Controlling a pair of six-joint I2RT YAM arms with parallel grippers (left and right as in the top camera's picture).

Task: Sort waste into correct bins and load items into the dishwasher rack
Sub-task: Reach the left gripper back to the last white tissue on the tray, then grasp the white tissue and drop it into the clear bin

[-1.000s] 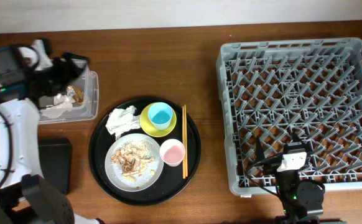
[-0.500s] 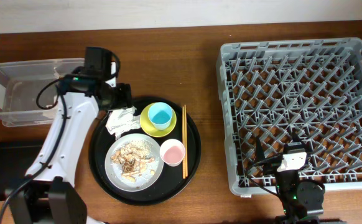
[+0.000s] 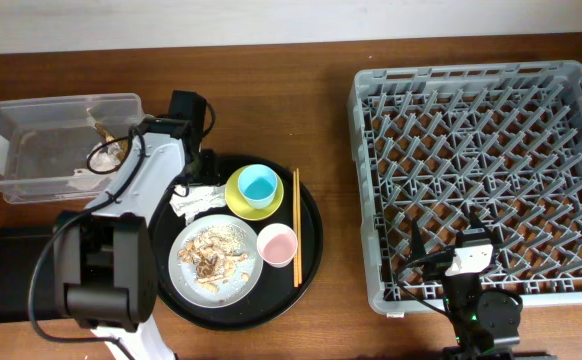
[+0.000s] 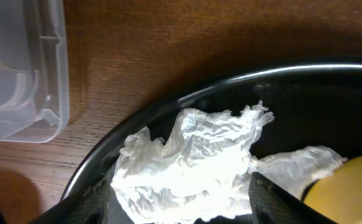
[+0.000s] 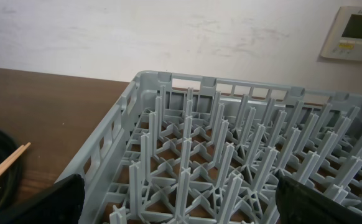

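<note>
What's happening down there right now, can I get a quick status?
Left gripper open, straddling crumpled wrapper on round black tray. Right gripper open, at dishwasher rack edge. Yellow saucer close beside wrapper; nothing blocking.

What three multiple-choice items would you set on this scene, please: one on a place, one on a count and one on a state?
1. Where does the light-blue cup stand?
A. on the yellow saucer
B. on the grey-white plate
C. on the wood, outside the round black tray

2. How many cups stand on the round black tray?
A. one
B. two
C. three

3. What state is the grey-white plate in?
A. wiped clean
B. upside down
C. bearing food scraps

Answers:
1 A, since the saucer's yellow rim shows around the cup.
2 B, since only the light-blue cup and the pink cup are there.
3 C, since beige scraps lie spread over the plate's face.
</note>
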